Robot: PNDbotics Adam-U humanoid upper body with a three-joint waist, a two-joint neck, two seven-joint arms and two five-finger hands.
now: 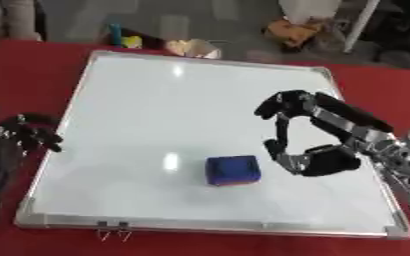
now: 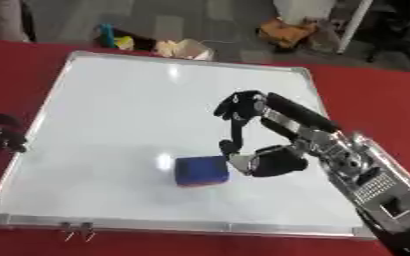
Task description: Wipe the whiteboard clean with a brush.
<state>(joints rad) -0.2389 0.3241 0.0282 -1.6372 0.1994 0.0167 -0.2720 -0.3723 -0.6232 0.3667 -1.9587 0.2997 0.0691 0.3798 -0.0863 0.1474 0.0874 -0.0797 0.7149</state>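
Note:
A blue block-shaped brush [image 1: 233,170] with a reddish underside lies on the whiteboard [image 1: 156,105], toward the front middle. My right hand [image 1: 318,132] hangs just right of the brush, open, with its fingers spread and the thumb pointing left toward the brush; it is close to the brush but holds nothing. Off the board's left edge, over the red cloth, my left hand [image 1: 29,132] hangs still with its fingers curled and holds nothing. The board surface shows white with only light glare spots.
The board lies on a red tablecloth [image 1: 33,70]. Two metal clips [image 1: 112,231] stick out at its front edge. Beyond the table's far edge lie a crumpled tan bag [image 1: 194,48], a blue and yellow item [image 1: 119,36] and an orange object [image 1: 293,29].

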